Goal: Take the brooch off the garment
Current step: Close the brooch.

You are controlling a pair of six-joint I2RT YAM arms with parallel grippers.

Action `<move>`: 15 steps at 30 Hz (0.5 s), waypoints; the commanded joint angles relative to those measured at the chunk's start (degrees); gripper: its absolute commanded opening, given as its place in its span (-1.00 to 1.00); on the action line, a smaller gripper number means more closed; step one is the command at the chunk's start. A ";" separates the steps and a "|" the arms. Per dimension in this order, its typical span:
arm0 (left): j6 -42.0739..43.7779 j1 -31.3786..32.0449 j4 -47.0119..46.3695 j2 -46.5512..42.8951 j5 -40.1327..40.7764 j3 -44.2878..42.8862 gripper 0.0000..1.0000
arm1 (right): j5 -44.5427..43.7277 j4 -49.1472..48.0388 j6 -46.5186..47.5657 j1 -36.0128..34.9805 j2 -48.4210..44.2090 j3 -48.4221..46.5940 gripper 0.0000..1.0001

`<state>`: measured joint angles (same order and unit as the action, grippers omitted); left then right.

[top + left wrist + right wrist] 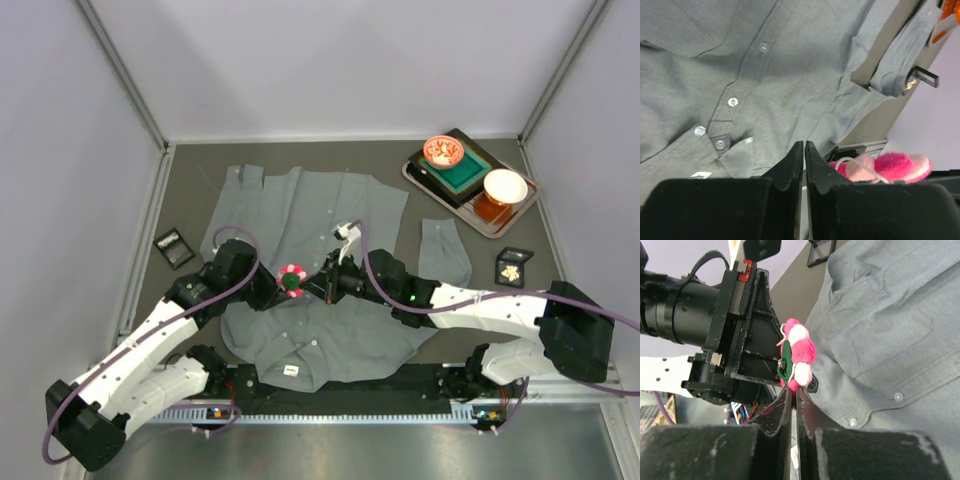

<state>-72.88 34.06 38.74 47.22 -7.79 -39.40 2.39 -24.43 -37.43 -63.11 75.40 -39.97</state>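
The right gripper (pixel 793 390) has its two fingers drawn almost together, and their tips pinch the lower edge of the brooch (pixel 799 357), a fluffy pink and pale flower with a dark green middle that stands straight above the fingertips in the right wrist view. Just beyond the brooch, on its far side from this claw, a black finger of the left gripper (pixel 757 340) lies against it. From above, the two claws meet tip to tip over the middle of the garment (pixel 330 210), the left gripper (pixel 278 284) on one side and the right gripper (pixel 313 286) on the other, with the brooch (pixel 291 280) between them. In the left wrist view the left gripper (pixel 804 147) is closed to a thin slit with nothing visible between its fingers; the brooch (pixel 890 167) sits just to the right of those fingers, near their tips. Ahead of that claw the garment (pixel 790 75) spreads flat, its placket with pale buttons (pixel 732 101) running off to the left of the tips. Whether the brooch is pinned to the cloth or free of it cannot be told. A small black case (pixel 174 247) lies on the table well out beyond the left claw, off the garment's edge.
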 commanded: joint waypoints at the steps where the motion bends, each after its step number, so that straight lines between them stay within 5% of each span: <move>1: 3.44 0.12 1.77 1.29 1.46 -5.07 -0.79 | 3.14 -0.36 3.77 -1.49 1.07 -3.19 -1.00; 11: 8.19 0.04 4.68 1.99 1.21 -6.84 -0.74 | 7.01 2.36 8.25 -1.75 2.21 -3.97 -1.00; 15: 10.82 0.04 5.29 2.53 -2.92 -6.48 -0.43 | 6.22 3.85 5.97 1.05 0.90 -4.33 -1.00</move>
<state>-64.86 34.06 46.28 49.58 -6.61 -44.05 5.82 -22.28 -31.07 -63.37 76.69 -41.47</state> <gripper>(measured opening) 0.218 0.013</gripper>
